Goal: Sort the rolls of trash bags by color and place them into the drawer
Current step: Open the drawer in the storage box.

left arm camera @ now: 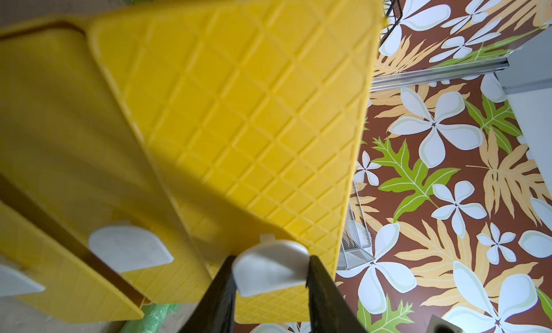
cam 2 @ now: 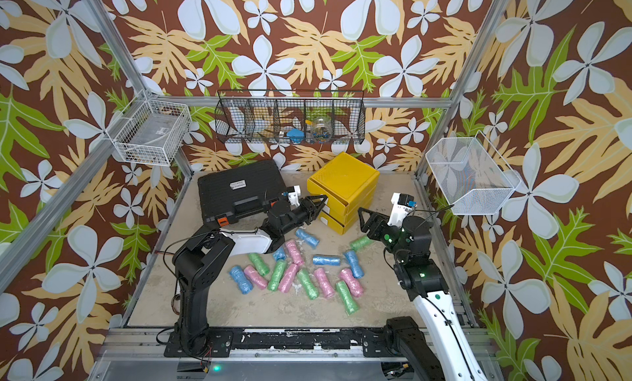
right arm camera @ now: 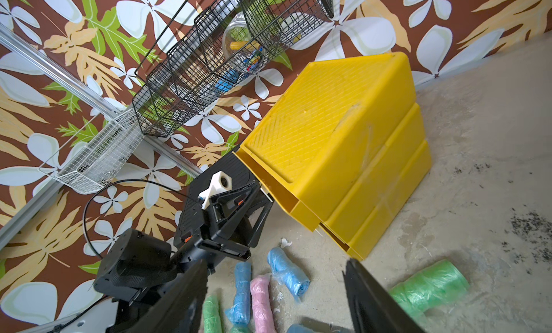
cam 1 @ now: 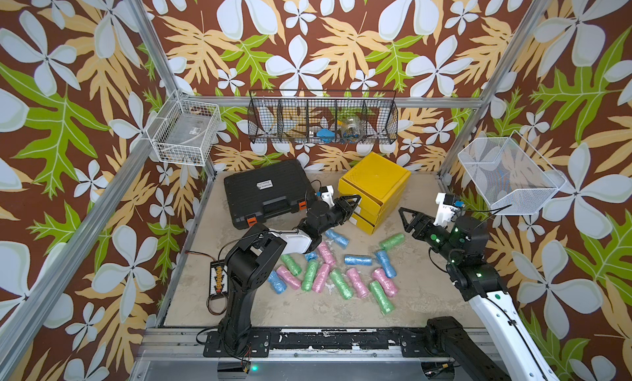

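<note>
**Left gripper on the top drawer's handle, rolls waiting on the table**

In both top views the yellow drawer unit [cam 1: 376, 181] stands at the back of the table [cam 1: 427, 294]. The trash-bag rolls [cam 1: 326, 252] (pink, green and blue, all mixed) lie loose at its 6 o'clock, and none is in a drawer. The left gripper [cam 1: 355, 205] meets the unit's front at the top drawer. The right gripper [cam 1: 405, 220] hangs at the unit's 3 o'clock, above a green roll [cam 1: 391, 241].

In the left wrist view, the top drawer's white handle [left arm camera: 270, 265] sits between the black fingers [left arm camera: 215, 301]. They appear to be pinched against both of its sides.

In the right wrist view, that gripper's fingers [right arm camera: 376, 301] stand wide apart with nothing between them.

The unit is stiff plastic and probably light, so a pull on the small handle may drag the whole stack instead of opening the drawer. The rolls look soft, light and slippery in their thin film. Each is best taken across its middle, with a gentle squeeze.
</note>
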`<state>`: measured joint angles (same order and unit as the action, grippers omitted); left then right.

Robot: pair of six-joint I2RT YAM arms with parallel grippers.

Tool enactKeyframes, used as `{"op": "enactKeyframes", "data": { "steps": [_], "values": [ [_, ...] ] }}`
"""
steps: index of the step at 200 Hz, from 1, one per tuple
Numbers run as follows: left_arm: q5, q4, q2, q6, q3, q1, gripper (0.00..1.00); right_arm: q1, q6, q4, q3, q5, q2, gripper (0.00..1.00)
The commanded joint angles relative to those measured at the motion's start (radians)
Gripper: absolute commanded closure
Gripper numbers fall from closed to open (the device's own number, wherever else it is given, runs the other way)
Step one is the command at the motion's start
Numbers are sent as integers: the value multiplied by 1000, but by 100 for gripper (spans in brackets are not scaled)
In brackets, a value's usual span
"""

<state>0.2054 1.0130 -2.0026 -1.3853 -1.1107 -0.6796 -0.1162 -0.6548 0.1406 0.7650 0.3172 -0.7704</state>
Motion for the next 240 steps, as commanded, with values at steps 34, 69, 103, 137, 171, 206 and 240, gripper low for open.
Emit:
{"op": "enactKeyframes", "data": {
  "steps": [34, 69, 103, 137, 171, 206, 240],
  "values": [
    [-17, 62, 103, 26, 128, 0, 66, 1, 1, -118, 1, -1, -84, 38],
    [-22, 64, 182, 42, 222, 0, 66, 1, -26, -198, 35, 37, -167, 52],
    [-26, 81, 234, 33, 303, 0, 67, 1, -32, -222, 79, 44, -216, 54],
    [-50, 116, 291, 23, 386, 0, 67, 1, -30, -223, 95, 34, -229, 54],
    [-54, 117, 338, 22, 433, 0, 67, 2, -25, -220, 88, 27, -231, 54],
    [-57, 118, 364, 19, 469, 4, 65, 1, -26, -219, 79, 25, -228, 54],
    [-51, 125, 364, 11, 488, 5, 61, 1, -20, -207, 76, 19, -221, 52]
  ]
}}
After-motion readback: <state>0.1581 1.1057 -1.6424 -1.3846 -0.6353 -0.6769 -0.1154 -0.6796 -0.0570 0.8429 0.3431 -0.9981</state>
